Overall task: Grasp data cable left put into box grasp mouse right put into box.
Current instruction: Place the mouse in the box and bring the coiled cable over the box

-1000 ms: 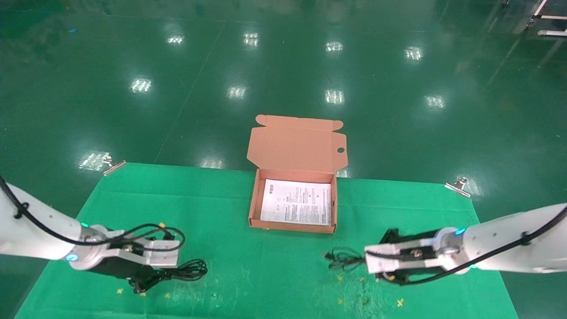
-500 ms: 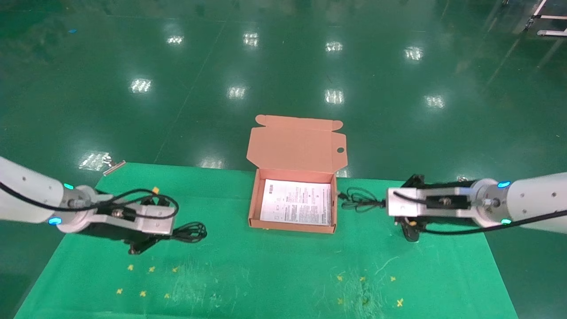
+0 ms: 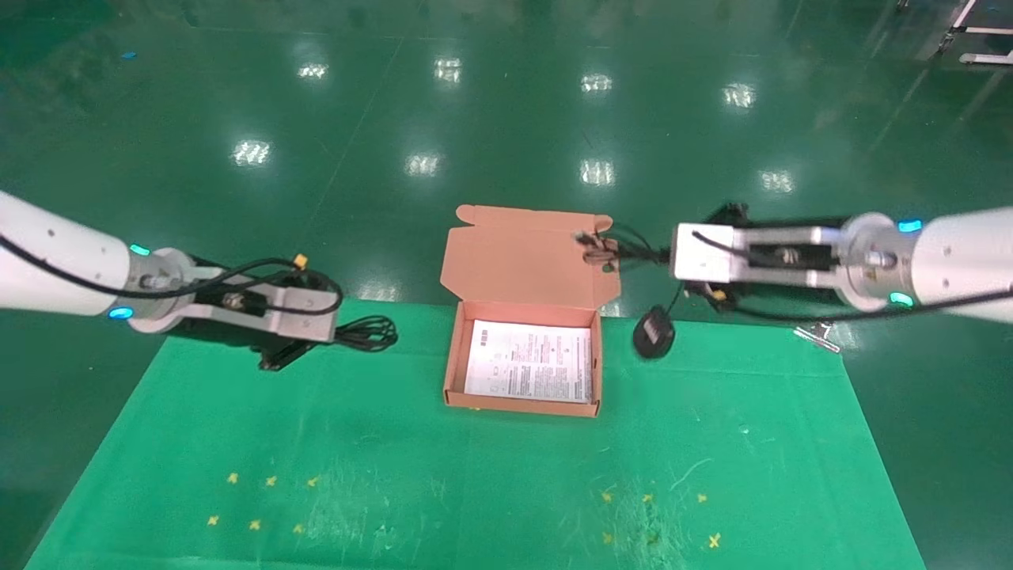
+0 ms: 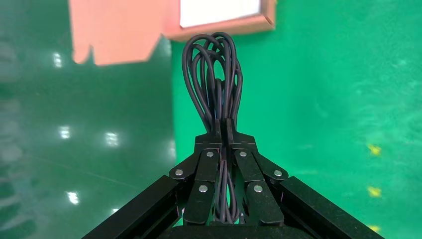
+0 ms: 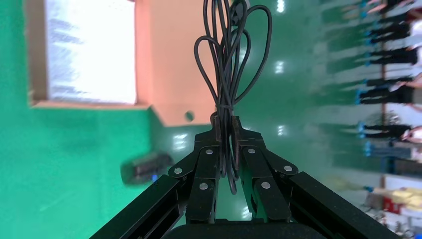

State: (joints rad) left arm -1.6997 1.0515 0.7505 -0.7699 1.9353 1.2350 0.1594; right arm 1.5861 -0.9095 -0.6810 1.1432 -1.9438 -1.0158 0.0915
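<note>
My left gripper (image 4: 223, 130) was clamped tight on the data cable (image 4: 214, 74), its two black fingers pressed together around the bundle with the thick loops fanning out past the tips. In the head view that left gripper (image 3: 294, 348) hung above the far left part of the green mat (image 3: 475, 475), to the left of the box (image 3: 451, 372) and apart from it, and the data cable (image 3: 366, 332) stuck out toward the box, clear of the mat.

My right gripper (image 5: 227, 127) was pinched shut on the mouse cord (image 5: 230, 59), the thin black loops gathered between the fingers and spreading beyond them. From the head camera I saw the right gripper (image 3: 663, 255) held up to the right of the box's raised lid (image 3: 514, 257), with the bunched mouse cord (image 3: 605, 245) reaching across the lid's right edge near the round hole (image 3: 608, 268). The mouse (image 3: 654, 334) itself was not in the fingers; it dangled below the gripper on its cord, just off the right wall of the box and outside it. In the right wrist view the mouse (image 5: 147, 168) showed as a dark blur beside the box corner.

The box sat open at the middle of the mat's far edge, lid standing back, and the white printed sheet (image 3: 530, 360) lay flat inside. Neither the cable nor the mouse was in it. Small yellow marks (image 3: 261, 499) dotted the near part of the mat, and a metal clip (image 3: 815, 336) held its far right corner.
</note>
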